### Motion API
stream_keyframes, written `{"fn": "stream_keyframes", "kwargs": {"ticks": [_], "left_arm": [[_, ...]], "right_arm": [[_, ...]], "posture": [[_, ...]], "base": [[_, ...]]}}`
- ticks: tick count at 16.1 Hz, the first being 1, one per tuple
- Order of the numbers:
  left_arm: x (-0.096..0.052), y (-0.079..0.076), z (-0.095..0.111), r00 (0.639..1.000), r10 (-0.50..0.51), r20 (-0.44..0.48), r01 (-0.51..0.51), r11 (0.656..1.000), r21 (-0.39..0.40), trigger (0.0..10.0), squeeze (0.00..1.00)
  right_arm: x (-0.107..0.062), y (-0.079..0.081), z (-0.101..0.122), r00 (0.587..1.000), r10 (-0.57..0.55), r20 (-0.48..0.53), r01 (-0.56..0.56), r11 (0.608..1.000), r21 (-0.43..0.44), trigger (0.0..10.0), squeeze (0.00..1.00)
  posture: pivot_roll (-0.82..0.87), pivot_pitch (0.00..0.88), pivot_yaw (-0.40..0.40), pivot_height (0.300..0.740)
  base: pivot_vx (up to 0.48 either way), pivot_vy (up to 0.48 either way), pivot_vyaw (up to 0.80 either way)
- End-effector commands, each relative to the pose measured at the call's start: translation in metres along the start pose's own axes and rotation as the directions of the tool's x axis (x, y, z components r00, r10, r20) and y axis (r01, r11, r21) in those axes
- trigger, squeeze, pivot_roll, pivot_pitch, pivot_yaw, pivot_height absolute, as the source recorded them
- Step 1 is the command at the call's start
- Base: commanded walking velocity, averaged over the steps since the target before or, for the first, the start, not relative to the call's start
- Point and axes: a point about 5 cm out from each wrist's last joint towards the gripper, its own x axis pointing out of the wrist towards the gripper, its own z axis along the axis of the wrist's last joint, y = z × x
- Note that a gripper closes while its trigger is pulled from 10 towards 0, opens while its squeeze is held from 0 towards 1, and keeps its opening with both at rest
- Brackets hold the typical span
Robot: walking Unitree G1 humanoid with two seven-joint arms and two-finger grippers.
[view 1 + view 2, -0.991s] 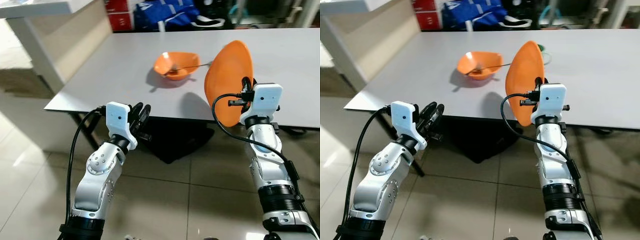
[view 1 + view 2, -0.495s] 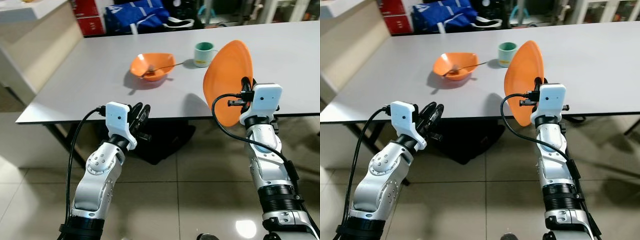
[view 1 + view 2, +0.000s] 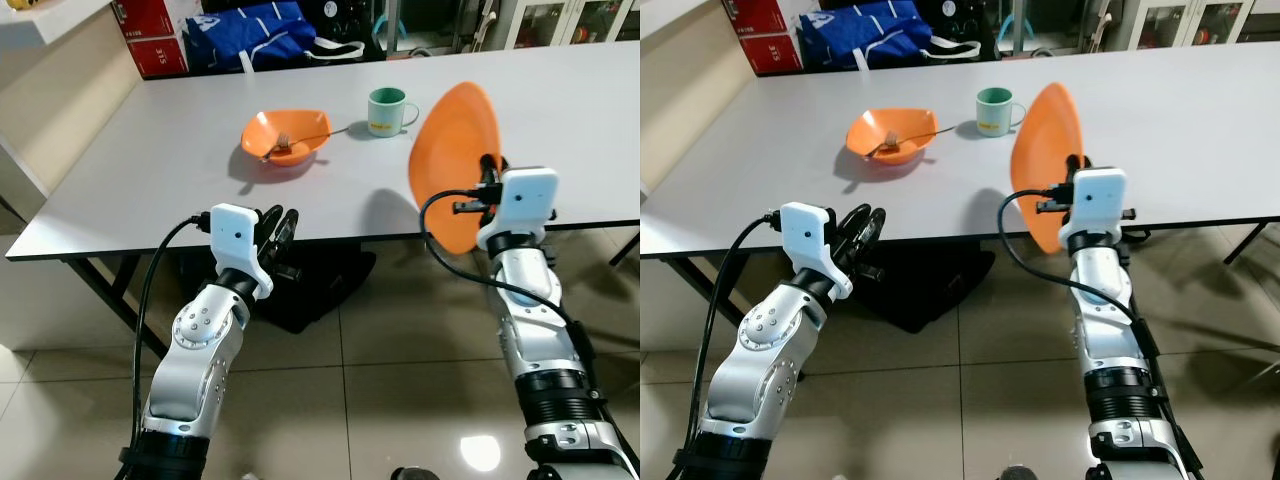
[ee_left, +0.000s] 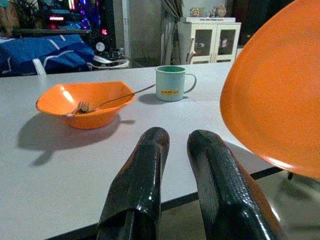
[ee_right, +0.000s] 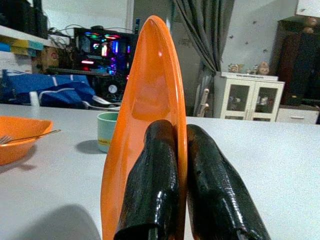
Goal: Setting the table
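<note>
- Right hand point(image 5: 175, 180) clamps an orange plate point(image 3: 455, 160) by its rim; fingers pinch either side, plate stands on edge, held up at the near edge of the counter point(image 3: 160, 170), not resting on it.
- Left hand point(image 4: 175, 185) is empty, fingers close together with a narrow gap, held low in front of the counter's near edge.
- Already on the counter: orange bowl point(image 3: 285, 147) with a fork point(image 4: 107, 102) lying in it, handle sticking out toward a green mug point(image 3: 385, 110). Mug stands upright just beside the bowl, apart from it.
- Blue bag point(image 3: 250, 35) and clutter beyond the far side; dark bag on the floor under the counter.
- Judgement: setting partly done. Bowl, fork, mug placed; plate not yet down.
- Left to do: bring the plate over the surface, tip it flat, release. Bare space near the bowl looks a likely spot.
</note>
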Motion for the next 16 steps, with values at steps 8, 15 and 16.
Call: {"fn": "stream_keyframes", "kwargs": {"ticks": [8, 15, 16], "left_arm": [[0.0000, -0.0042, -0.0014, 0.999, -0.035, -0.009, 0.036, 0.998, 0.043, 10.0, 0.00], [-0.0001, -0.0025, -0.0028, 0.999, -0.028, -0.023, 0.029, 0.999, 0.031, 10.0, 0.00], [0.0000, -0.0022, -0.0031, 0.999, -0.028, -0.025, 0.028, 0.999, 0.034, 10.0, 0.00]], "right_arm": [[-0.0016, 0.0073, -0.0056, 1.000, 0.022, -0.022, -0.022, 1.000, 0.016, 10.0, 0.00], [-0.0009, 0.0119, -0.0057, 0.999, 0.039, -0.015, -0.039, 0.999, -0.002, 10.0, 0.00], [-0.0008, 0.0141, -0.0052, 0.998, 0.053, -0.014, -0.053, 0.999, 0.008, 10.0, 0.00]], "posture": [[-0.28, 0.000, 0.135, 0.740], [-0.27, 0.000, 0.135, 0.740], [-0.27, 0.000, 0.136, 0.740]], "base": [[0.440, 0.031, -0.08], [0.257, 0.000, -0.16], [0.000, 0.000, 0.00]]}}
